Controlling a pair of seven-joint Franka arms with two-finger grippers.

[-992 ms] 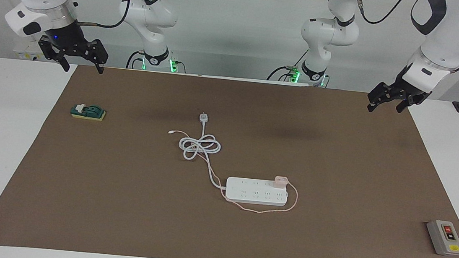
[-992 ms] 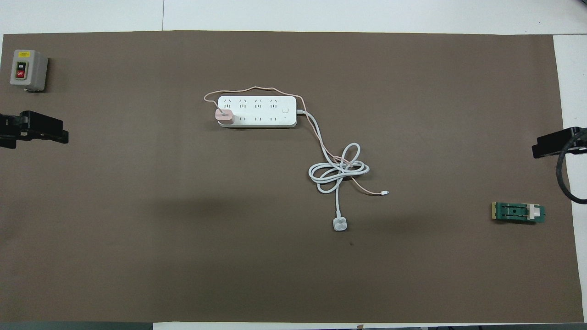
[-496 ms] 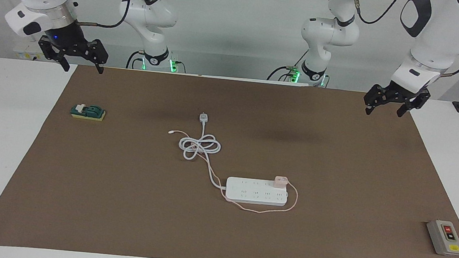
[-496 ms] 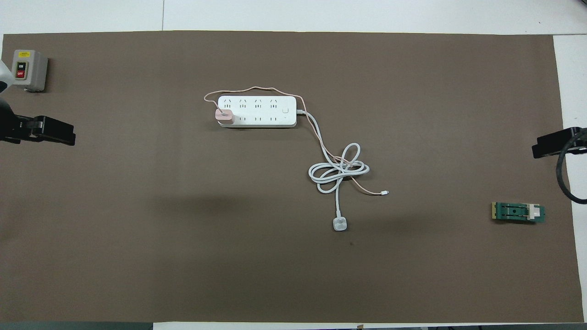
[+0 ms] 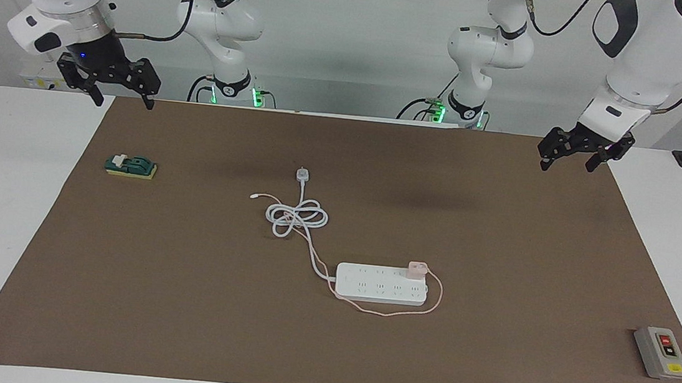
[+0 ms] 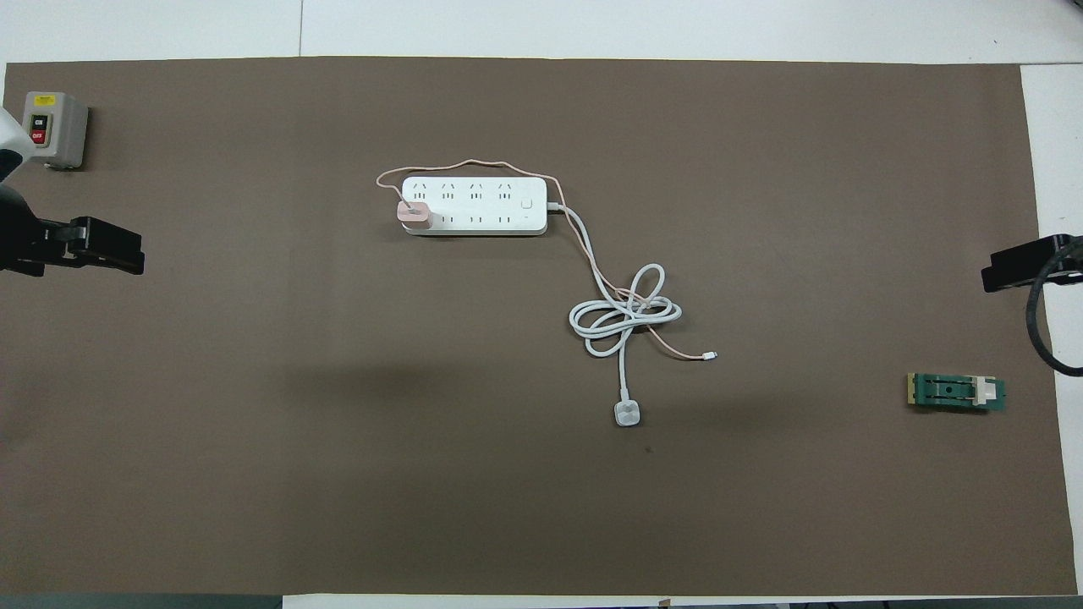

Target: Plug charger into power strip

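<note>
The white power strip lies flat in the middle of the brown mat. The pale-pink charger sits upright on the strip's socket row nearer to the robots, at the end toward the left arm. Its thin pink cable loops around the strip. My left gripper hangs open and empty over the mat's edge at the left arm's end. My right gripper waits open and empty over the mat's edge at the right arm's end.
The strip's thick white cord coils nearer to the robots and ends in a small white plug. A grey button box sits at the left arm's end. A green block lies at the right arm's end.
My left gripper has shifted a little inward over the mat, toward the table's middle. The right arm, the charger and the strip have not moved.
</note>
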